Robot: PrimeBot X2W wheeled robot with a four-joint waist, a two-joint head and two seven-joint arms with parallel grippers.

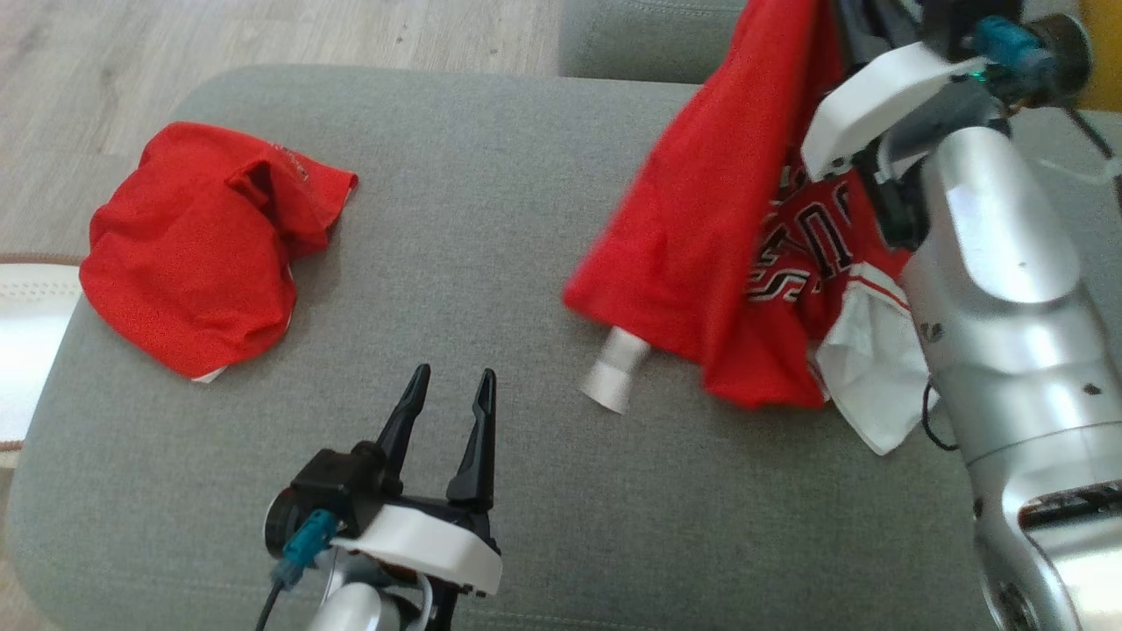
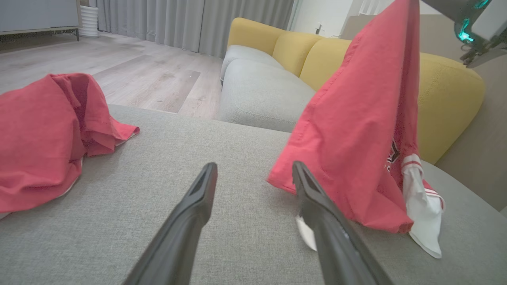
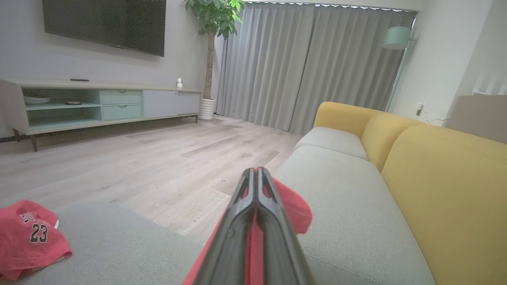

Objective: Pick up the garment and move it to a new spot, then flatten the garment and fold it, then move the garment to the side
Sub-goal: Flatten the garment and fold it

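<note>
Grey upholstered seat carries the work, with wood floor beyond its far edge. Red garment hangs raised over the seat's right edge (black-and-white lettering and white trim visible), its lower folds touching the fabric. Right gripper holds it at the top, fingers pressed together on a fold of red cloth. Left gripper hovers at the near edge, fingers spread and empty, apart from the garment. Second red garment lies crumpled by the left edge. Yellow sofa stands behind.
</note>
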